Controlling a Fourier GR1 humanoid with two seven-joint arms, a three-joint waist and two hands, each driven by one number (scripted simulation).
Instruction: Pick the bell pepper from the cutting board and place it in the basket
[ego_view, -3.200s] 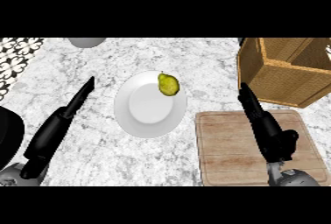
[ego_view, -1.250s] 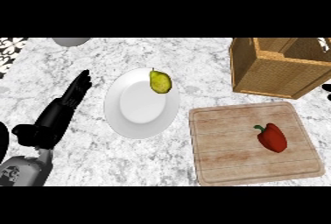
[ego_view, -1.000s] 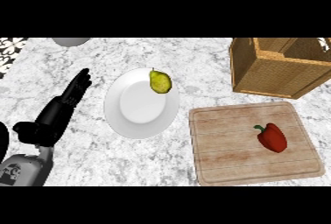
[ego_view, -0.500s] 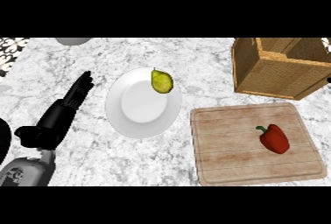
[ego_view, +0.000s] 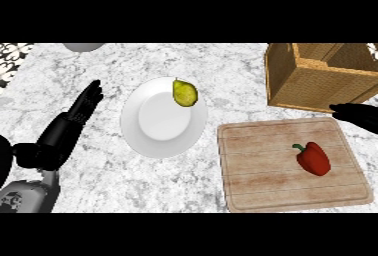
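Bell pepper lies on the cutting board, right of centre, untouched. Basket stands just behind the board. I see my right hand entering at the right edge between basket and board; I cannot tell its fingers. Left hand rests, fingers straight, left of the plate carrying a pear.

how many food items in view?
2. A red bell pepper lies on the cutting board, right side. A yellow-green pear-like fruit sits on the white plate's upper rim. The basket's inside is partly hidden.
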